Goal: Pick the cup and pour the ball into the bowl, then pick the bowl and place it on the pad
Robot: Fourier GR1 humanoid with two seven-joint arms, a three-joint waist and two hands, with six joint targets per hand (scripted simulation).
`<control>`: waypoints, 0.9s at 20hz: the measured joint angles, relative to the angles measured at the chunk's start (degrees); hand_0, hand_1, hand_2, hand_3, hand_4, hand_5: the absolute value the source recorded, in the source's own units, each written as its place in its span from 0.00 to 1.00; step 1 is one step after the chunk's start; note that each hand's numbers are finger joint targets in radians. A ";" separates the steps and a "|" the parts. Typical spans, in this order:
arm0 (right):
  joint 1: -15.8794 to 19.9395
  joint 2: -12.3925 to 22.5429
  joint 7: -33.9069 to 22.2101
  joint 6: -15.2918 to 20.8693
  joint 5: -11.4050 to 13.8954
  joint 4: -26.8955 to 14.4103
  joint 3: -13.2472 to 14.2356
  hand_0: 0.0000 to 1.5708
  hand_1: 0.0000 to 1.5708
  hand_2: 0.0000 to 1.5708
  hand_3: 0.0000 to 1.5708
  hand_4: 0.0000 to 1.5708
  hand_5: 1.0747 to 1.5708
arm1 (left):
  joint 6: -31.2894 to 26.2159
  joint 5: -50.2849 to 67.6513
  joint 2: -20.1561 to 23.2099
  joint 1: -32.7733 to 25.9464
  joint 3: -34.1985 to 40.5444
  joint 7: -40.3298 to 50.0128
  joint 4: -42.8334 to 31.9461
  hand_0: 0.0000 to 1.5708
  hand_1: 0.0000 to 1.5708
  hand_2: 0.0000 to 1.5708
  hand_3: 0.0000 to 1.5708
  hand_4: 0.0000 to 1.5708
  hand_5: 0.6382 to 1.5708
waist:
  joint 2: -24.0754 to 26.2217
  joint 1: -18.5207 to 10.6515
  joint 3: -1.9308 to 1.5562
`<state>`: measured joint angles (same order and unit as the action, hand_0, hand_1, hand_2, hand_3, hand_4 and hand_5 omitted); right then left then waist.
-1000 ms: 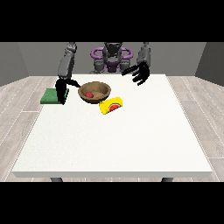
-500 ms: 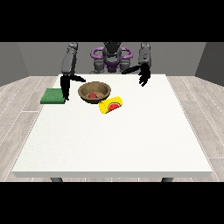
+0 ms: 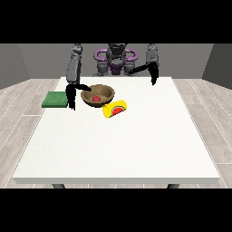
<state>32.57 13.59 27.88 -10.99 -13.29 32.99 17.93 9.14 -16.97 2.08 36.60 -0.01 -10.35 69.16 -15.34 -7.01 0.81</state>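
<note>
Hand at the view's left (image 3: 71, 96) fingers hanging straight, just beside bowl (image 3: 97, 95) rim; other hand's (image 3: 154, 77) state unclear

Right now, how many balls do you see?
1. A red ball lies inside the bowl, near the hand at the view's left. The cup lies on its side beside the bowl; anything deep inside it would be hidden.

Robot hand at view's left (image 3: 71, 96), beside bowl (image 3: 97, 94): contact with rim too small to tell. Robot hand at view's right (image 3: 154, 77), beyond bowl: finger pose unclear. Worktop (image 3: 118, 145) legs mostly hidden.
</note>
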 measured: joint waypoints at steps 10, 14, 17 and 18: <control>2.29 -2.89 -1.56 2.65 -1.61 -1.73 0.66 0.00 0.00 0.00 0.00 0.23 0.95 | -1.46 0.11 -0.32 -0.67 -1.04 2.97 2.10 0.00 0.00 0.00 0.00 0.00 0.99 | 2.07 -1.78 -0.09; 3.76 -6.15 -4.78 5.30 -1.26 -1.80 -1.06 0.00 0.00 0.00 0.00 0.24 0.96 | -1.16 0.34 0.31 -2.82 0.15 1.32 -0.02 0.00 0.00 0.00 0.00 0.00 0.99 | 4.13 -0.01 -0.54; 2.93 -7.19 -3.77 5.98 -1.37 -2.96 -1.18 0.00 0.00 0.00 0.00 0.24 0.96 | -2.31 0.97 0.80 -4.61 0.19 1.01 1.21 0.00 0.00 0.00 0.00 0.00 0.99 | 4.65 -0.50 -0.63; 2.99 -6.64 -3.67 5.84 -1.73 -3.32 -0.74 0.40 0.40 0.19 0.00 0.36 1.00 | -2.67 1.02 0.80 -4.66 -0.10 1.12 2.08 0.00 0.00 0.00 0.00 0.00 0.99 | 4.23 -1.03 -0.53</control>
<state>35.55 6.95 24.20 -5.16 -15.02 29.67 17.19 6.46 -15.95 2.88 31.94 -0.12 -9.22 71.24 -11.11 -8.04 0.29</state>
